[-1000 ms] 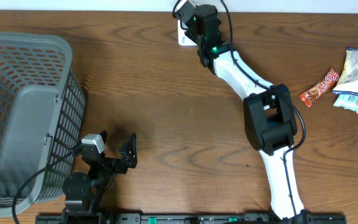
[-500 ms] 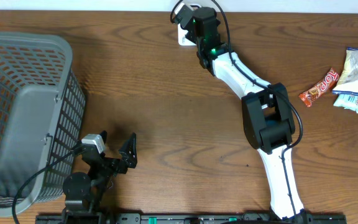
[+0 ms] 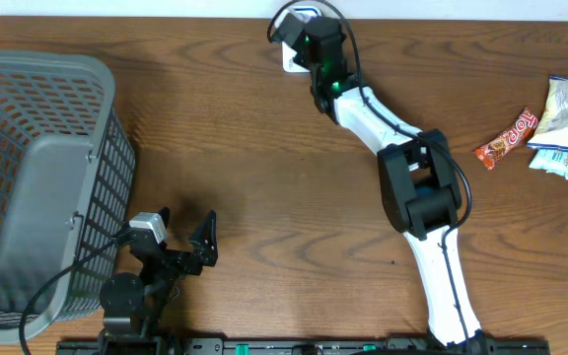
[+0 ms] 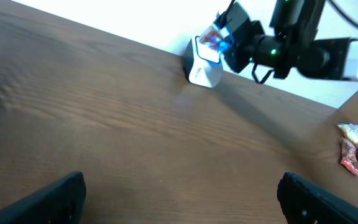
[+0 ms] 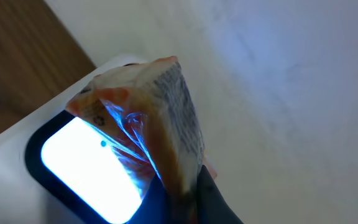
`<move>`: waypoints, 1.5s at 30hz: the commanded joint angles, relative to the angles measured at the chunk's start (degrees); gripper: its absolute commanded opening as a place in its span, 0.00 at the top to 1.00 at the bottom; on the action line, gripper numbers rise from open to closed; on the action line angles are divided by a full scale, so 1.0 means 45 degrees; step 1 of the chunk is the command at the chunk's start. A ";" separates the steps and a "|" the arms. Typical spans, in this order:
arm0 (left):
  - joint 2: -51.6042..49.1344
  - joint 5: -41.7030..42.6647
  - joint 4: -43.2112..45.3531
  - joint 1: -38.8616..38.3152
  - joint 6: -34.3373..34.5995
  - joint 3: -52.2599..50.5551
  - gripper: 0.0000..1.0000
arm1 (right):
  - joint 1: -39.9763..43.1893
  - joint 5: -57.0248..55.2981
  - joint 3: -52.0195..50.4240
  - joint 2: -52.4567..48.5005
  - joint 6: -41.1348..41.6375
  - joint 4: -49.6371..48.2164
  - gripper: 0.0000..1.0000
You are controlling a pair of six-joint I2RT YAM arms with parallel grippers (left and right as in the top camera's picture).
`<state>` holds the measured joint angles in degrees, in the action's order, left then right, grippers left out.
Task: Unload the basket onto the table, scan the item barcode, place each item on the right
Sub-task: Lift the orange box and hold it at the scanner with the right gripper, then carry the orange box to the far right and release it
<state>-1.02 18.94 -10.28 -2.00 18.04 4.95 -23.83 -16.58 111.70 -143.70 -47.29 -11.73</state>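
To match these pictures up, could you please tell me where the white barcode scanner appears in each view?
Overhead: scanner at the top centre edge, partly under the right arm.
Left wrist: the scanner sits upper middle, by the wall.
Right wrist: lower left, its window glowing.
Shared landmark: the orange packet held before its window, clear in both wrist views.
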 commanded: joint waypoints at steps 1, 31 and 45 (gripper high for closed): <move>0.0005 -0.0073 -0.0087 -0.0029 0.0063 -0.0170 0.02 | -0.0214 -0.0646 0.0248 -0.0384 -0.0058 0.0058 0.99; 0.0005 -0.0078 -0.0087 -0.0029 0.0063 -0.0170 0.02 | 0.7723 -0.2958 0.0010 0.2385 0.9224 1.2565 0.01; 0.0005 -0.0078 -0.0087 -0.0029 0.0063 -0.0170 0.02 | 0.7645 0.3283 0.0015 0.8772 0.9704 1.3653 0.01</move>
<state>-1.02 18.94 -10.26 -2.00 18.04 4.95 11.05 -11.53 110.91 -114.65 -5.15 48.21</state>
